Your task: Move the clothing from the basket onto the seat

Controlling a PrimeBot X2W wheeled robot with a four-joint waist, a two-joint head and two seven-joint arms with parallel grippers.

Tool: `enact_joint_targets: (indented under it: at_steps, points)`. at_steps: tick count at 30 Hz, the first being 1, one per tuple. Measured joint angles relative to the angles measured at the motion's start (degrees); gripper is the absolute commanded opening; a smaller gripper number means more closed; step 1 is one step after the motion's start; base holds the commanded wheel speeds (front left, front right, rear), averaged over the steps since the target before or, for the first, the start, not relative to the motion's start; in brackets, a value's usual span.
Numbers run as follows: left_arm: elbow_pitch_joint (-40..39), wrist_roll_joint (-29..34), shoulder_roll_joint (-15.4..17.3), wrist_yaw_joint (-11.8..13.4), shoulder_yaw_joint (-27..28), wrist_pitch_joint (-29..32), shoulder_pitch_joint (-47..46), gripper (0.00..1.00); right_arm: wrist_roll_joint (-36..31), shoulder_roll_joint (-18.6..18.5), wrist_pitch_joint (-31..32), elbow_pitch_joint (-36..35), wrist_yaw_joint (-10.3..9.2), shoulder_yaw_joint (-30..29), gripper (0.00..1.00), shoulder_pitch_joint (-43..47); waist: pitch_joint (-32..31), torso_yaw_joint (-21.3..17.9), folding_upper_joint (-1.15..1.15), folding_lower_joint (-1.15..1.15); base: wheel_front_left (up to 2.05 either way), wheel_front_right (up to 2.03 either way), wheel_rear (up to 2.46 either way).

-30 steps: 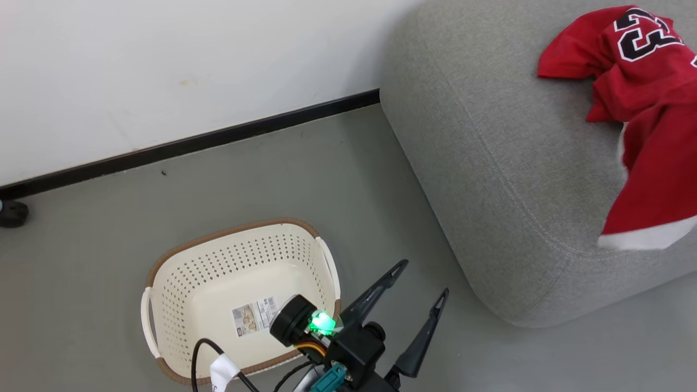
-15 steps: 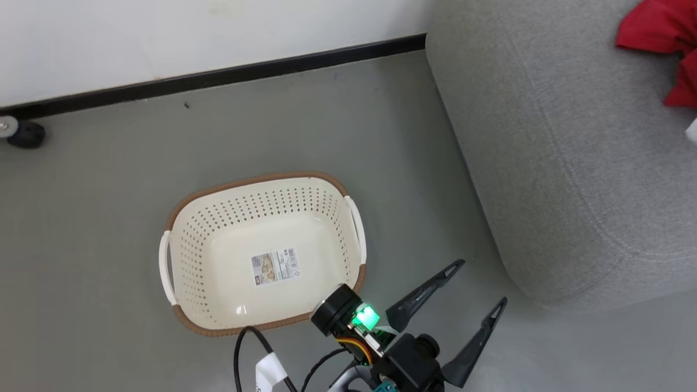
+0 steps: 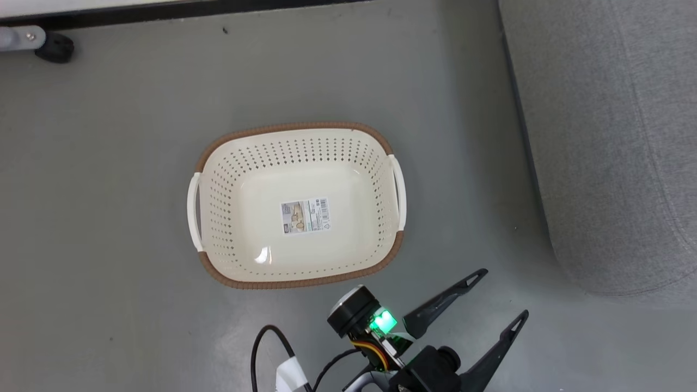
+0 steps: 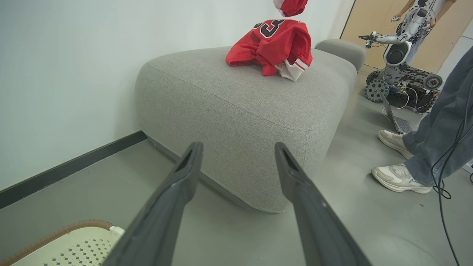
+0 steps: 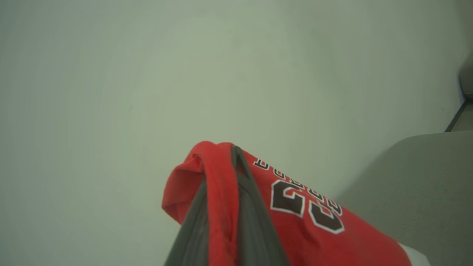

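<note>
The cream basket (image 3: 294,126) stands on the grey floor with only a paper label on its bottom; its rim (image 4: 55,236) shows at the left wrist view's lower left. My left gripper (image 3: 505,292) hangs open over the floor between basket and grey seat (image 3: 615,136), nothing between its fingers (image 4: 238,146). The red clothing (image 4: 273,46) is heaped on top of the seat (image 4: 240,99), and part of it rises out of the top of that view. My right gripper (image 5: 234,149) is shut on a red fold of the clothing (image 5: 306,221), above the seat (image 5: 425,184).
A white wall with a black baseboard (image 3: 163,11) runs behind the basket. A caster wheel (image 3: 54,48) sits at the far left. A person's legs and pale shoes (image 4: 402,173) stand right of the seat, near another wheeled robot (image 4: 399,55).
The head camera has tilted down, so the basket sits higher in its picture and the clothing has slid out of it. The left gripper stays open.
</note>
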Motion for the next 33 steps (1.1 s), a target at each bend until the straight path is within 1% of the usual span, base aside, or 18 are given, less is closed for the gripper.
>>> enact_joint_targets:
  at_steps: [4,7,9,14,16,20,24,25,26,27,28,29,33]
  points:
    - [-0.1,0.0,0.0,0.0,-0.7,0.0,0.0,1.00,-1.2,-0.2,-0.7,3.2,0.00,0.3,0.00,-5.3,2.6,0.9,0.00,0.00,0.00,0.00,0.00]
    - [-0.2,0.0,0.0,0.0,0.2,0.0,0.0,1.00,-1.3,0.1,-1.1,4.8,0.00,1.9,0.00,-6.1,4.7,1.2,0.00,0.00,0.00,0.00,0.00]
    - [-0.4,0.0,0.0,0.0,1.0,0.0,0.0,1.00,-1.2,1.2,-1.0,5.2,0.00,3.5,0.00,-5.3,6.1,1.3,0.00,0.00,0.00,0.00,0.00]
    - [-0.8,0.2,0.0,0.0,3.8,0.0,-0.1,1.00,0.0,6.9,-0.3,5.0,0.00,7.0,0.00,0.4,9.6,1.1,0.00,0.00,0.00,0.00,0.00]
    - [-0.5,0.6,0.0,0.0,5.0,0.0,-0.4,1.00,0.8,8.5,0.0,6.0,0.00,7.9,0.00,2.0,10.8,0.8,0.00,0.01,0.00,0.00,0.00]
    - [1.1,0.9,0.1,0.0,7.4,0.0,-1.2,1.00,0.9,9.8,0.5,7.3,0.00,10.0,0.00,4.6,12.3,-0.8,0.00,0.00,0.00,0.00,0.00]
    - [2.5,1.1,0.0,0.0,8.6,0.0,-1.6,1.00,1.0,10.2,0.5,8.0,0.00,11.5,0.00,6.8,12.5,-2.7,0.00,0.00,0.00,0.00,0.00]
    - [2.5,1.1,0.0,0.0,8.6,0.0,-1.6,1.00,1.0,10.2,0.5,8.0,0.00,11.5,0.00,6.8,12.5,-2.7,0.00,0.00,0.00,0.00,0.00]
    - [2.8,1.1,0.0,0.0,8.7,0.0,-1.6,1.00,1.0,10.2,0.5,8.1,0.00,11.6,0.12,6.8,12.4,-3.2,0.00,-0.01,0.00,0.00,0.00]
    - [3.2,1.1,0.0,0.0,8.7,0.0,-1.7,1.00,1.0,10.1,0.4,8.1,0.00,11.7,0.33,6.8,12.2,-3.6,0.00,-0.01,0.00,0.00,0.00]
    - [3.4,1.1,0.0,0.0,8.8,0.0,-1.8,1.00,1.0,10.1,0.3,8.0,0.00,11.9,0.50,6.8,12.0,-4.0,0.00,-0.01,0.00,0.00,0.00]
    - [3.7,1.1,0.0,0.0,8.9,0.0,-1.8,1.00,0.9,9.9,0.0,7.8,0.00,12.4,1.00,6.9,11.6,-4.3,0.00,-0.01,0.00,0.00,0.00]
    - [3.9,0.6,0.0,0.0,9.0,0.0,-1.9,1.00,0.6,9.3,-0.8,7.1,0.00,14.0,1.00,7.4,9.9,-5.3,-0.01,-0.01,0.00,0.00,0.00]
